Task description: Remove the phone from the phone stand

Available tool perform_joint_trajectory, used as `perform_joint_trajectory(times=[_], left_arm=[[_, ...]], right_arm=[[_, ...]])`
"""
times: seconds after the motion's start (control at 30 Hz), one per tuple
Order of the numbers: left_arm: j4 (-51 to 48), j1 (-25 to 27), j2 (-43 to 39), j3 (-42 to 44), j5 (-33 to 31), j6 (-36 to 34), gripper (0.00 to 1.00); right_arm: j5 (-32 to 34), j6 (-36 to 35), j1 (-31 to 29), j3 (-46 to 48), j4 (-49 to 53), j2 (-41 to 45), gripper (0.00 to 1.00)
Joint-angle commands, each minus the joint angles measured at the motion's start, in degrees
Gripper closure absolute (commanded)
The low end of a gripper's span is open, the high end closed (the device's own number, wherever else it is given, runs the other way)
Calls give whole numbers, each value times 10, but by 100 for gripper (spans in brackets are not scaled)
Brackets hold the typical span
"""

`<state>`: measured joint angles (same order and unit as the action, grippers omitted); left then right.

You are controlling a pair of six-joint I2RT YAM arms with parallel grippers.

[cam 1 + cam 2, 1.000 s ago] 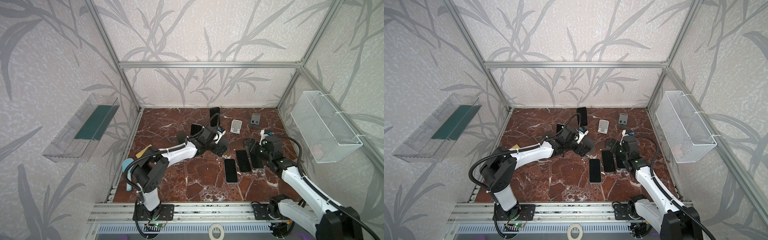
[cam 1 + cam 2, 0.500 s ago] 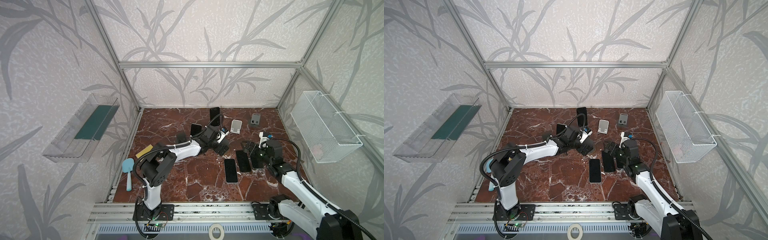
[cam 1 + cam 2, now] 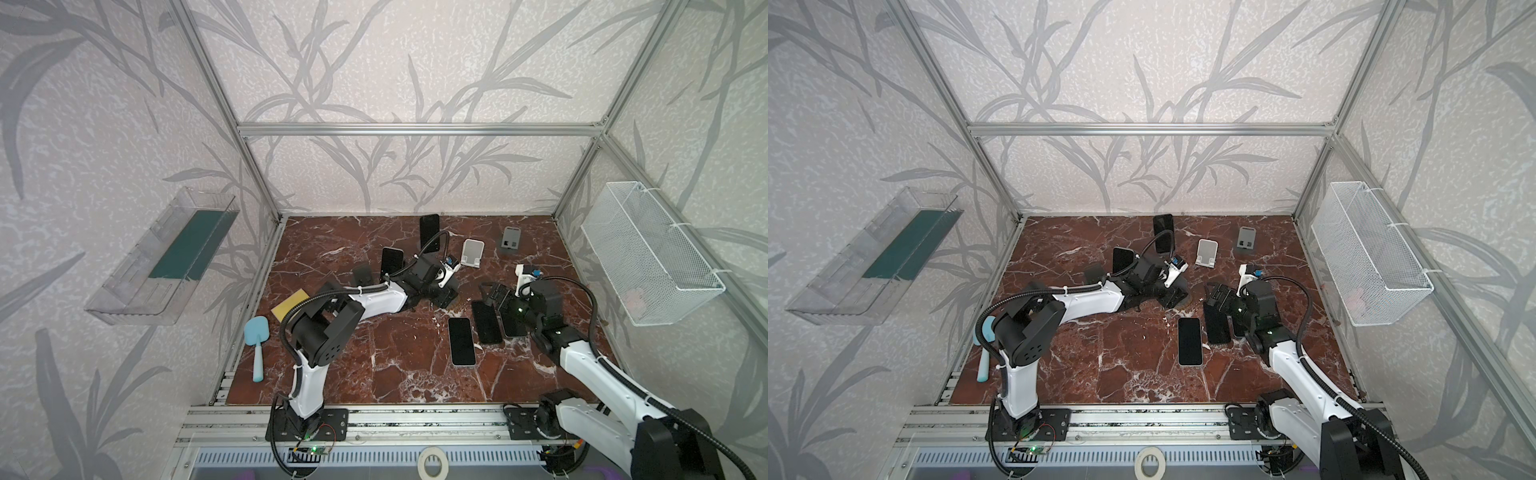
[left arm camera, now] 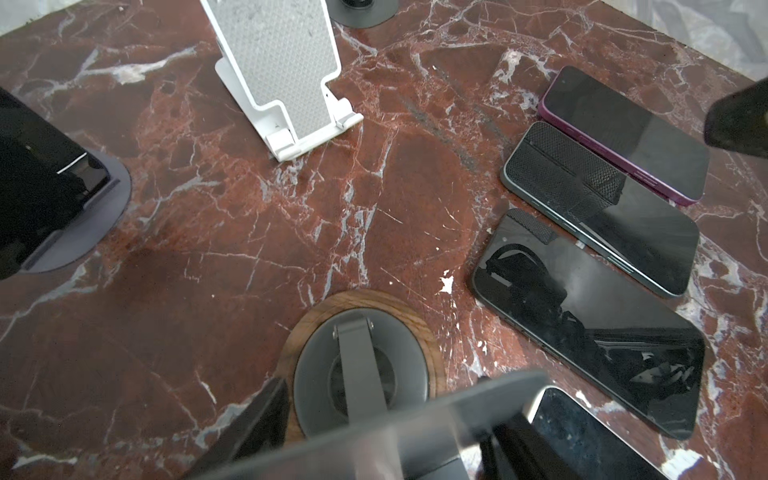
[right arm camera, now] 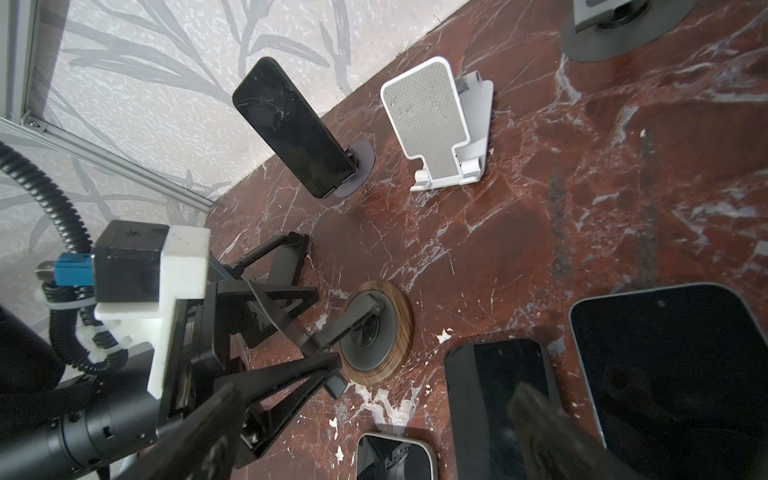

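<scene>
1. From where I stand, the left pincer point(image 5: 326, 332) sits over the middle of the red marble table point(image 3: 395, 374). It is closing around a grey slab point(image 4: 395, 432) at the top of the arm of the wood-ringed stand point(image 4: 432, 340).
2. That slab is blurred in the left wrist view, so I cannot tell whether it is a phone or the stand's own plate.
3. A black phone point(image 3: 429, 230) leans upright on a round grey-based stand point(image 5: 362, 164) at the far edge, beyond the left pincer.
4. A second phone point(image 3: 391, 261) stands tilted up, left of the black one and nearer. What carries it is hidden.
5. A white folding stand point(image 3: 472, 252) stands right of the black phone, with a grey stand point(image 3: 510, 240) further right.
6. The right pincer point(image 3: 495, 294) hangs spread wide, with nothing between its fingers, over the far ends of phones lying flat right of centre.
7. Those lie side by side, screens up: a white-rimmed phone point(image 3: 461, 341), a dark phone point(image 3: 486, 322), a teal-edged phone point(image 4: 602, 208) and a purple phone point(image 4: 623, 133).
</scene>
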<state>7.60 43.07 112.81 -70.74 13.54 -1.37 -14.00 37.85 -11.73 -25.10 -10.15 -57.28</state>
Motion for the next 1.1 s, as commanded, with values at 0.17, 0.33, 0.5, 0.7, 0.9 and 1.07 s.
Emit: perform_joint_trajectory(times=[0.17,0.33,0.5,0.7,0.9,1.07], left_arm=[[32,-1,-50,22,-16,3,40],[22,0,-82,27,-9,5,42],[4,5,-137,43,-7,11,43],[-42,4,-233,76,-75,1,43],[-124,-24,-319,73,-155,-9,43],[-177,-90,-381,60,-208,22,43]], right_arm=[[4,-3,1,8,-20,1,2],[6,-3,1,9,-23,0,2],[6,-4,1,10,-24,0,3],[3,-2,1,10,-25,2,3],[-2,2,0,12,-30,2,3],[-8,5,0,14,-36,-2,3]])
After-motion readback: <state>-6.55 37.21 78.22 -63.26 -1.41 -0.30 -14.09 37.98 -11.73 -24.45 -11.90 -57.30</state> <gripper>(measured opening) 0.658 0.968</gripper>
